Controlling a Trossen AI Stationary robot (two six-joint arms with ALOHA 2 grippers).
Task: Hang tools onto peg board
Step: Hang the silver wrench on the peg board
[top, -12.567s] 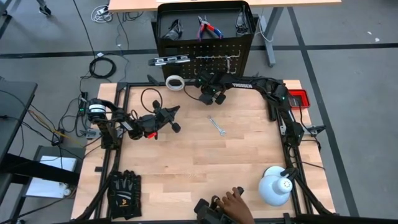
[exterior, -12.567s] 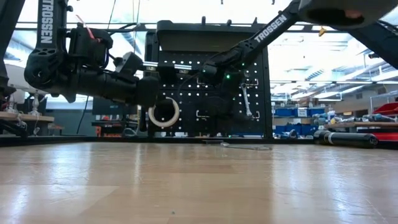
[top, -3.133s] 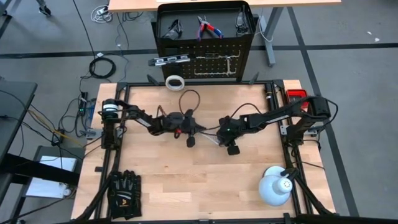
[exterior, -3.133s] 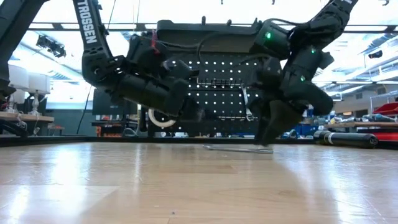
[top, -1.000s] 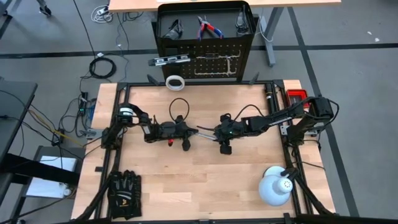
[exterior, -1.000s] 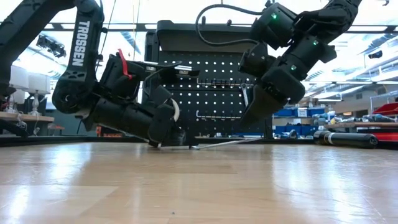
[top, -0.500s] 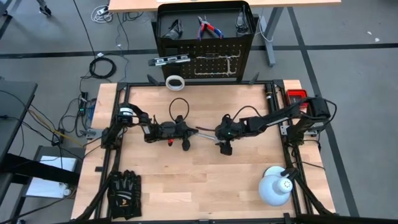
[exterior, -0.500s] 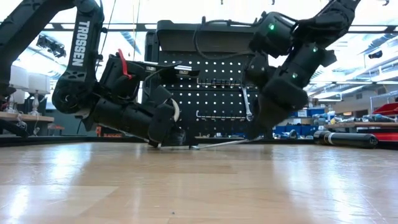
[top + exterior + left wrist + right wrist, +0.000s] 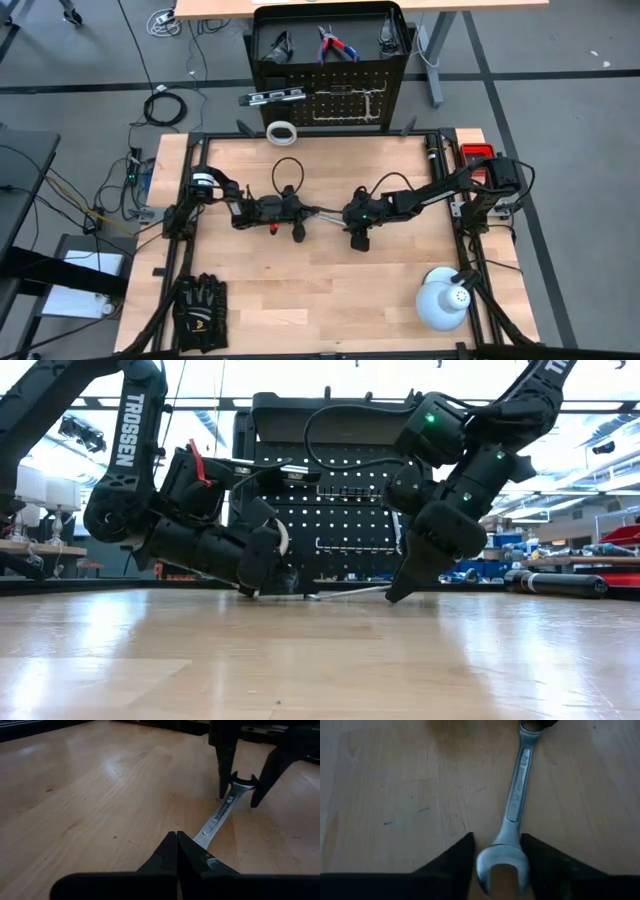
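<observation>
A silver wrench [image 9: 325, 212] lies mid-table between my two grippers, pointing left to right. My left gripper [image 9: 302, 212] is shut at its ring end, and my right gripper [image 9: 497, 862] is closing on its open-jaw end. In the low view the wrench [image 9: 350, 591] slopes slightly up toward my right gripper [image 9: 395, 595]. The peg board [image 9: 330, 100] stands beyond the far edge, with a level bar [image 9: 272, 97] and another wrench [image 9: 368, 100] hanging on it. The white tape roll [image 9: 283, 132] sits at its foot. Red-handled pliers [image 9: 335, 45] and glasses [image 9: 280, 45] lie on its top shelf. My left gripper's shut fingertips [image 9: 192, 847] rest on the wrench's ring end [image 9: 206, 854], slanting down from the table's left. The finger itself hides the place of contact. My right gripper has the open-jaw head [image 9: 502, 862] between its two fingers [image 9: 460, 857], one on each side. It comes steeply from above and that end sits a little off the table.
A white dome lamp [image 9: 443, 298] stands at the near right corner. Black gloves [image 9: 200, 305] lie at the near left. A small red box [image 9: 480, 157] sits at the far right edge. Bare wood [image 9: 330, 290] lies on the near side of both grippers.
My right gripper has come down toward the table and a little toward the left, and its fingertips now stand at the wrench's open-jaw end. That end of the wrench sits higher than before. My left gripper has come down to the ring end.
</observation>
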